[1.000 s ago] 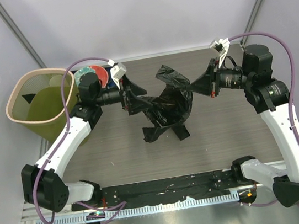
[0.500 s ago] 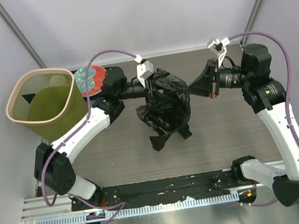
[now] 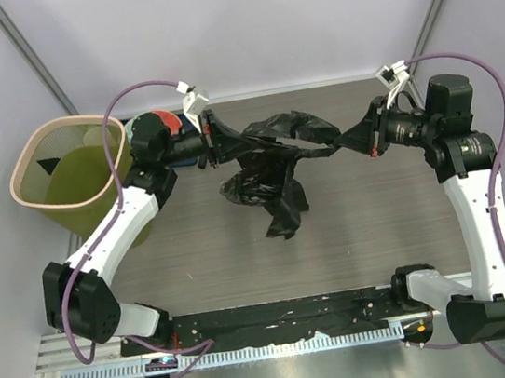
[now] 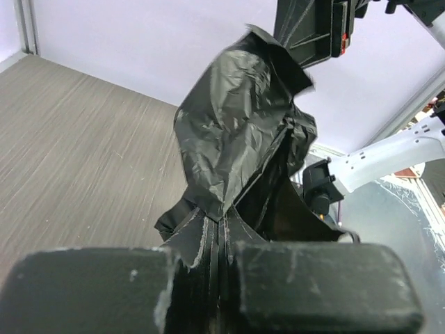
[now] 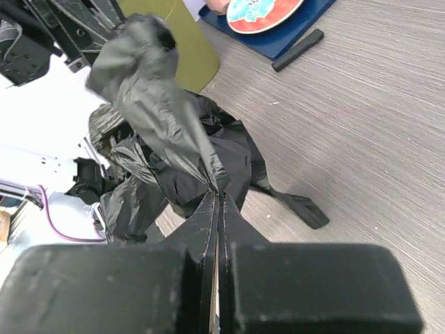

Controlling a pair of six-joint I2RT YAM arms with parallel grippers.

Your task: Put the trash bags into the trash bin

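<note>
Hanging stretched between two robot arms, the black trash bags (image 3: 269, 172) droop toward the table (image 3: 379, 218), outside and to the right of the trash bin (image 3: 62, 121). The left gripper (image 3: 218, 145), nearer the bin, pinches one end; the right gripper (image 3: 357, 139), farther from it, pinches the other.

Left arm (image 3: 109, 242), right arm (image 3: 482, 213): white link shells, black joint housings; purple cable (image 3: 148, 83) along each; white bracket (image 3: 193, 97) on each wrist; red mark (image 3: 376, 140) by right wrist; fingers (image 4: 90, 292) of left hand (image 4: 220, 250) matte black, blocky, scuffed
</note>
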